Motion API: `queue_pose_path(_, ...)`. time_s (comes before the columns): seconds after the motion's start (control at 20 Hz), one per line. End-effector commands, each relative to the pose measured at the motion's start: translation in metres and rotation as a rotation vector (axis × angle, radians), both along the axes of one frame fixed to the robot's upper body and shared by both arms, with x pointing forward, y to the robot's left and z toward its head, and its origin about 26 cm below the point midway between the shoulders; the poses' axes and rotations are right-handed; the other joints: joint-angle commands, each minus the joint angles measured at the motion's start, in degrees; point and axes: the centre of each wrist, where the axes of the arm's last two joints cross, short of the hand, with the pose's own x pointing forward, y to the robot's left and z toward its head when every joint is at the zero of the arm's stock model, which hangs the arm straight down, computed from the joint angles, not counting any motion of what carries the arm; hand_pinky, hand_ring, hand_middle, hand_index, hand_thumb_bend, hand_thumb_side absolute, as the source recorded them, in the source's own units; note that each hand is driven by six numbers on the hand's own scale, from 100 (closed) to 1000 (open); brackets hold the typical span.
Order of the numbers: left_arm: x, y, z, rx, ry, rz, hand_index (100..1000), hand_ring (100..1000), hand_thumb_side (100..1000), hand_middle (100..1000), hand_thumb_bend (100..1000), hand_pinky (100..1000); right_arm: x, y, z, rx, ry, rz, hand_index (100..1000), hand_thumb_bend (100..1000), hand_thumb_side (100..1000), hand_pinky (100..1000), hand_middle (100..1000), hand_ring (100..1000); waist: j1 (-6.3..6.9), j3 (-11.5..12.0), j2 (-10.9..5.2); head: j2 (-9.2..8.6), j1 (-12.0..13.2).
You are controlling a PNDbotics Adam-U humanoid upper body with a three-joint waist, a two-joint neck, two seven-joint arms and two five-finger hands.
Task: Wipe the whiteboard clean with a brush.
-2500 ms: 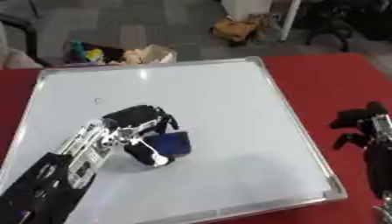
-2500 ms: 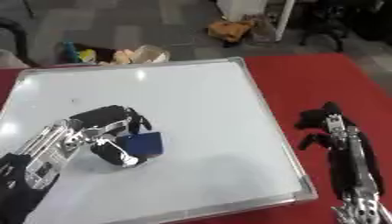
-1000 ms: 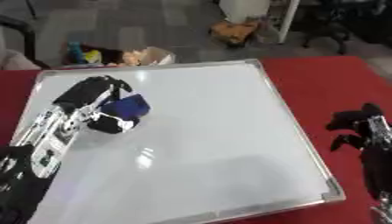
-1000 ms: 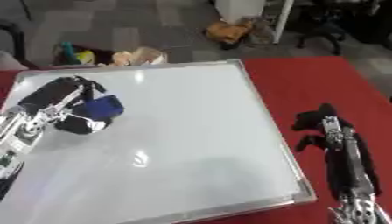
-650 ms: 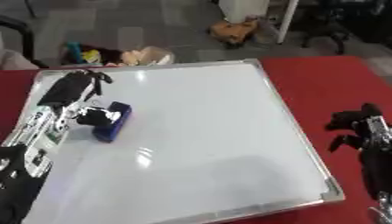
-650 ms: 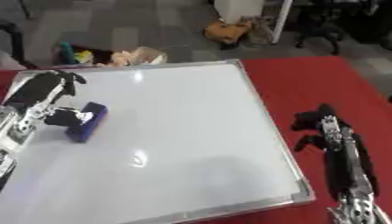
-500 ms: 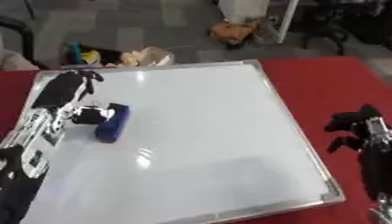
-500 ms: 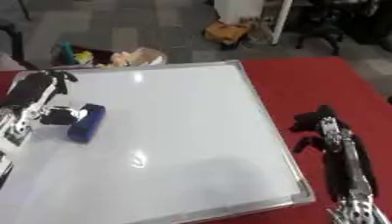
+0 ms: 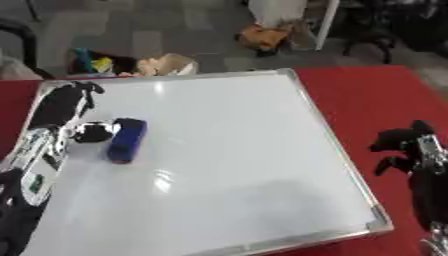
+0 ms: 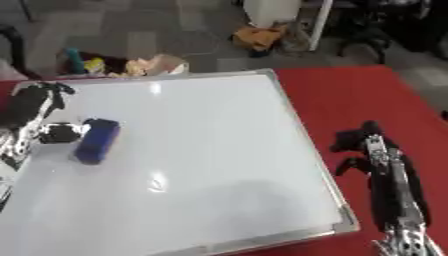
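Released, brush point(image 9: 126, 139) now lies beside left hand point(image 9: 63, 107).

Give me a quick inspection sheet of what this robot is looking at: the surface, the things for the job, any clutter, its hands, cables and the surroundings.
Surface: red table with a white whiteboard lying flat on it; no marks visible on the board.
Job's things: blue brush lying on the board near its left edge.
Clutter: nothing seen on the table besides the board.
Hands: left hand at the board's left edge, beside the brush, fingers not wrapped around it; right hand idle over the red table, right of the board, fingers curled and holding nothing.
Cables: nothing seen.
Surroundings: grey floor beyond the table, with a pile of coloured items and a brown object.
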Motion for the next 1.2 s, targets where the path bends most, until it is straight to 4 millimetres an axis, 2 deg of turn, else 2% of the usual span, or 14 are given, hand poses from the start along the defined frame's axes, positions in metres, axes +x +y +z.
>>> queue_pose_path(0.05, 0.001, 0.009, 0.017, 0.003, -0.044, 0.011, 791, 611, 350, 491, 504, 369, -0.001, -0.001, 0.008, -0.012, -0.027, 0.006, 609, 100, 952, 327, 505, 585, 0.00, 0.00, -0.89, -0.43, -0.08)
queue_pose_path(0.15, 0.000, 0.007, 0.018, -0.002, -0.040, 0.000, 791, 612, 353, 491, 508, 369, -0.001, -0.001, 0.008, -0.012, -0.027, 0.006, 609, 100, 952, 327, 505, 585, -0.01, 0.02, -0.90, -0.43, -0.05)
queue_pose_path(0.65, -0.011, -0.019, 0.022, 0.038, 0.029, -0.161, 812, 646, 499, 525, 755, 403, -0.001, -0.001, 0.008, -0.013, -0.028, 0.009, 609, 100, 951, 327, 505, 585, 0.13, -0.17, -0.99, -0.47, -0.02)
queue_pose_path(1.2, -0.011, -0.033, -0.001, 0.069, 0.110, -0.182, 813, 646, 502, 528, 782, 405, -0.001, 0.000, 0.008, -0.012, -0.027, 0.010, 609, 100, 952, 327, 505, 585, 0.29, -0.33, -0.96, -0.28, -0.33)
